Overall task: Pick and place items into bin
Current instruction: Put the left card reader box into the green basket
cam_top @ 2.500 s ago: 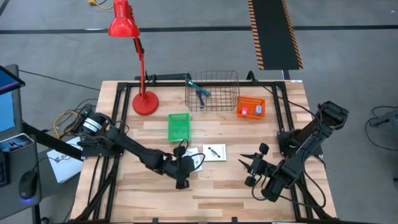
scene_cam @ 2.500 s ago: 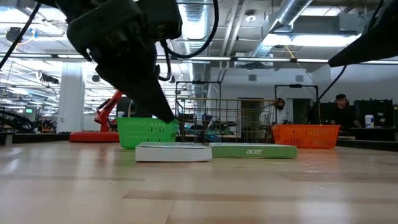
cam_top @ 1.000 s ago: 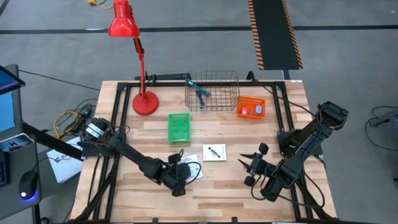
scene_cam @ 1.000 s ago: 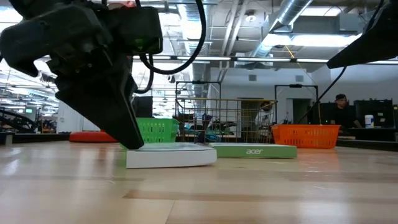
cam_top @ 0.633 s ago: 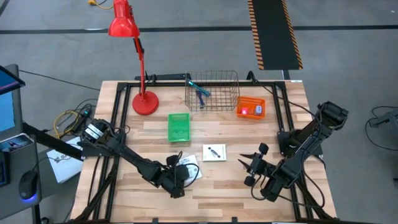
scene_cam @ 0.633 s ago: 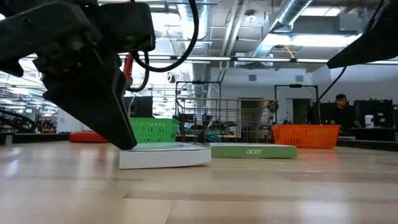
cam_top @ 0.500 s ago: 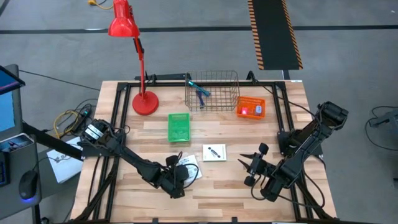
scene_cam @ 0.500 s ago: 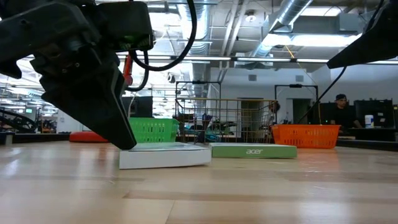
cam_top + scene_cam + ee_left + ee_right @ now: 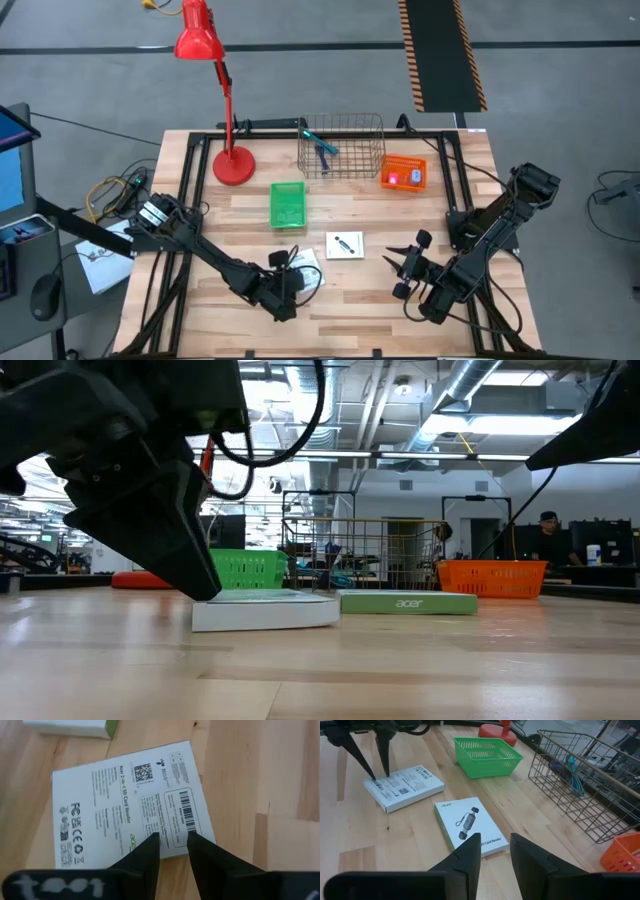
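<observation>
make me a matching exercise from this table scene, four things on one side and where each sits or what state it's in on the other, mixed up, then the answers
Things:
1. white box with the barcode label
2. box with the adapter picture
3. wire basket
4. orange basket

Places or states:
A. holds a teal tool and a dark blue pen
B. lies flat on the wood, nothing touching it
C. at the table's back right, small items inside
D. left gripper fingertips rest on its label

Pairs: 1-D, 2-B, 3-A, 4-C
</observation>
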`<state>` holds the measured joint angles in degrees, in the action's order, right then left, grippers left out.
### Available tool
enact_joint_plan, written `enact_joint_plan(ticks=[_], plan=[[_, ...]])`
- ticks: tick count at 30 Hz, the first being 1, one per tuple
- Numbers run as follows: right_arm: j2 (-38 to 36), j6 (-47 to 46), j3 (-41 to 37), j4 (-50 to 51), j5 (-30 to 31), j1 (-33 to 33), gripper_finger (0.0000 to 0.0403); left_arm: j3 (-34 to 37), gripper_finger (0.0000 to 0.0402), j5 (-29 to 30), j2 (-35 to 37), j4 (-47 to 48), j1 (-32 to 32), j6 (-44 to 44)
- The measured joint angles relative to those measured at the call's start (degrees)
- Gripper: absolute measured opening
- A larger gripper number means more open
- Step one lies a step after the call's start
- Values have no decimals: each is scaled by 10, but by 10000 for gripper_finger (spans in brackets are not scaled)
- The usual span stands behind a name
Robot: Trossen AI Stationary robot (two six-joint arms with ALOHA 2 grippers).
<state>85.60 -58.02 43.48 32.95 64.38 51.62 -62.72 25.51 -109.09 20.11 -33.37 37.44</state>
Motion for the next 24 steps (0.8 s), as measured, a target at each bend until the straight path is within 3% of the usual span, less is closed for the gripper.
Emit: enact_joint_plan(ticks=[6,16,21,24], plan=[[0,0,0,0,0,0,98,-42,94,20,-3,7,0,-70],[0,30,0,-52,-5,-24,98,-43,94,29,-2,35,2,-49],[0,168,-3,-157,-81,-78,94,-49,94,28,-1,39,2,-49],[0,295,-35,-306,-150,-111,71,-72,94,28,-1,44,1,-64]])
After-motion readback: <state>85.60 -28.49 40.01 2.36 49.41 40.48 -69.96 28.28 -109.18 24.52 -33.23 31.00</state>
